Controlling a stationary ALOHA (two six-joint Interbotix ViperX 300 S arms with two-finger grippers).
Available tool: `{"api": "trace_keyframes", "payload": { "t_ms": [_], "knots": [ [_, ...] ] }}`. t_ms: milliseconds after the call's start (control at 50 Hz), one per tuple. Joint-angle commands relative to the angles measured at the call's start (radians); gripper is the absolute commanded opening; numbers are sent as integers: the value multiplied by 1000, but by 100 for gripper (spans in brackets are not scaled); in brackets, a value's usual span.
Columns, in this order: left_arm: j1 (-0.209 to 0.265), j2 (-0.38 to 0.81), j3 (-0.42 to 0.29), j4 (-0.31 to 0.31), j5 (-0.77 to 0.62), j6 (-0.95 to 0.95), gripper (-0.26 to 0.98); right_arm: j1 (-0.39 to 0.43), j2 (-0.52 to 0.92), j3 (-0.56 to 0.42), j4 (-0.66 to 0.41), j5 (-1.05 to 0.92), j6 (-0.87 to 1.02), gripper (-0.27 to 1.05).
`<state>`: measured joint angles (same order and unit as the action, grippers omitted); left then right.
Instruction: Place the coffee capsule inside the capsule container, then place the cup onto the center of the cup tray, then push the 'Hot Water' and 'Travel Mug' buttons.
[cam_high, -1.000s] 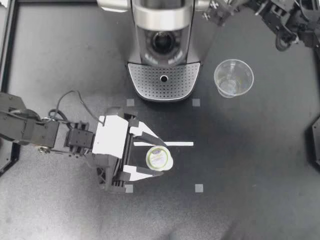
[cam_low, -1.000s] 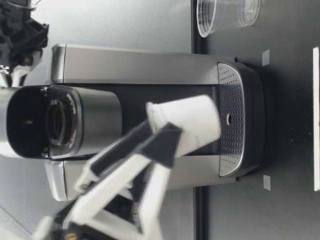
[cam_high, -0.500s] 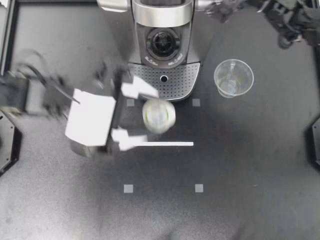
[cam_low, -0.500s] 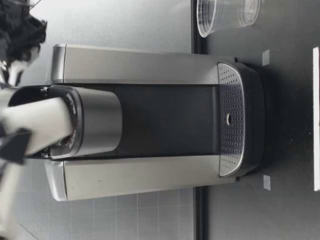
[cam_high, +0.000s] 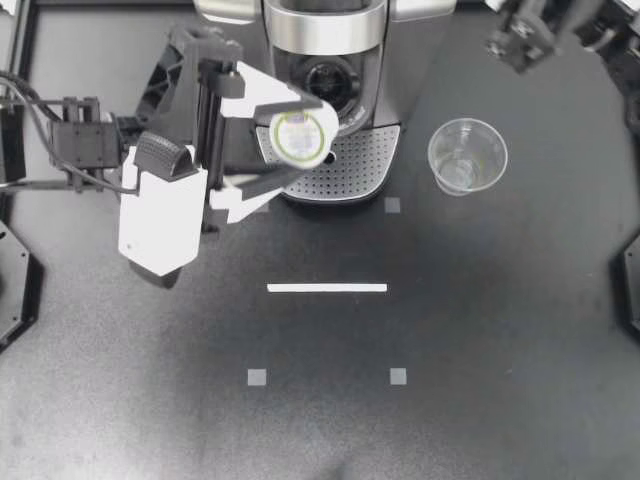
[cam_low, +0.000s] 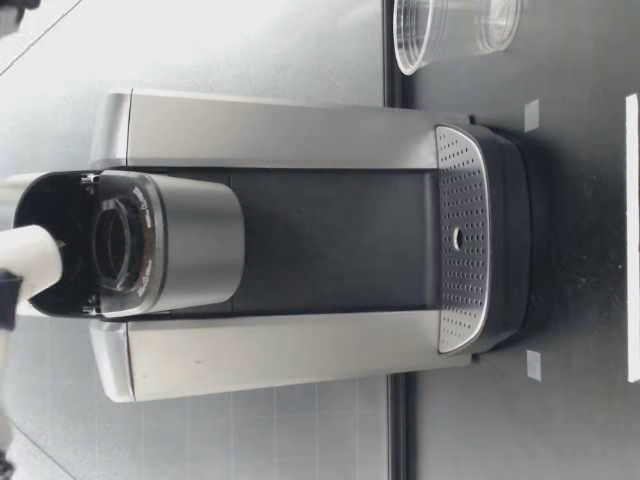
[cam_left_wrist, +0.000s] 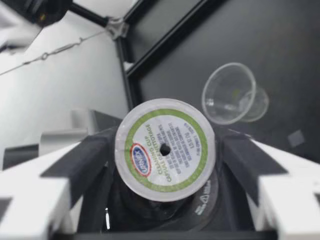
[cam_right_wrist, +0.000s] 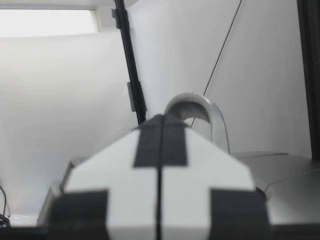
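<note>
My left gripper (cam_high: 305, 135) is shut on the coffee capsule (cam_high: 300, 136), a white pod with a green-ringed lid facing up. It hangs high, just left of the open capsule container (cam_high: 338, 83) in the silver coffee machine (cam_high: 400, 70). In the low view the capsule (cam_low: 32, 268) hovers above the container (cam_low: 110, 243). The left wrist view has the capsule (cam_left_wrist: 165, 150) clamped between both fingers (cam_left_wrist: 75, 167). The clear cup (cam_high: 467, 155) stands upright on the table, right of the perforated cup tray (cam_high: 370, 165). My right gripper (cam_high: 512, 40) is shut and empty at the back right.
A white tape strip (cam_high: 327, 288) and small grey squares (cam_high: 398, 376) mark the black table in front of the machine. In the right wrist view the shut gripper (cam_right_wrist: 161, 150) faces the machine's silver handle (cam_right_wrist: 192, 107) and a white wall.
My left gripper has lifted the capsule higher and carried it back to the machine, up beside the open container. The right arm shifted slightly at the back.
</note>
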<state>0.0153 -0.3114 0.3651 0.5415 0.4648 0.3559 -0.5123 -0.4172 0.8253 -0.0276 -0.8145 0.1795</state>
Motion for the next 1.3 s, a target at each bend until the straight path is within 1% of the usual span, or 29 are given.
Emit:
{"api": "trace_keyframes", "payload": {
  "t_ms": [0,180,400,580,700,880,980,1040,1120,1220,1280],
  "knots": [
    [12,2,-31,20,-5,-2,40,9,-32,0,-2,-9,2,0],
    [25,35,-49,51,12,-2,40,8,-57,25,0,-9,3,0],
    [40,57,-66,58,48,-2,40,9,-72,41,-2,-9,3,0],
    [55,77,-74,78,51,-2,40,9,-71,43,-2,-9,0,0],
    [64,92,-81,78,57,-3,40,9,-71,48,-2,-11,0,0],
    [64,112,-97,89,80,-18,41,9,-78,61,0,-11,0,0],
    [64,123,-101,130,104,-40,42,9,-83,64,-2,-11,0,0],
    [64,130,-103,166,123,-64,45,9,-86,69,-2,-11,0,0],
    [64,138,-104,213,138,-109,53,9,-91,74,-2,-11,0,0],
    [64,143,-107,282,150,-181,66,9,-95,77,-2,-11,0,0],
    [66,144,-106,324,156,-225,70,8,-97,80,-2,-11,0,0]
  ]
}}
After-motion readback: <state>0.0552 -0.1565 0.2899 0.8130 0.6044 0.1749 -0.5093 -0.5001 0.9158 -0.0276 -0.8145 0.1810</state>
